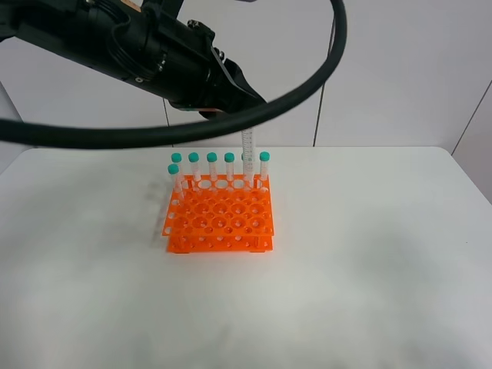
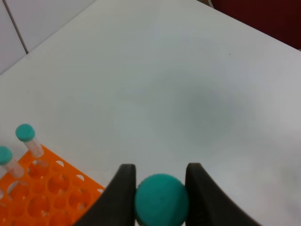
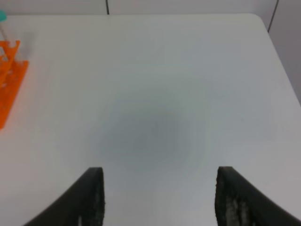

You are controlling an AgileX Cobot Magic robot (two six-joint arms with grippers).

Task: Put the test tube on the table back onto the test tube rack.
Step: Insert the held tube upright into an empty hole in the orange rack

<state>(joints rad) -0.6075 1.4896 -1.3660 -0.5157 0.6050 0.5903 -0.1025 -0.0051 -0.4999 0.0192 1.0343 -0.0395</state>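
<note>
My left gripper [image 2: 160, 170] is shut on the teal cap of the test tube [image 2: 161, 200]. In the exterior high view the clear tube [image 1: 247, 144] hangs upright from the left gripper [image 1: 237, 94] over the back row of the orange test tube rack [image 1: 219, 219]. Its tip is below the caps of the standing tubes, at the rack's top back row of holes. Several identical teal-capped tubes [image 1: 211, 163] stand in the rack's back row and left side. The rack also shows in the left wrist view [image 2: 47, 197]. My right gripper [image 3: 157, 174] is open and empty above the bare white table [image 3: 155, 94].
The rack's edge [image 3: 9, 80] lies off to one side in the right wrist view. The white table [image 1: 369, 254] extends widely around the rack. A thick black cable [image 1: 307, 81] loops across the top of the exterior high view.
</note>
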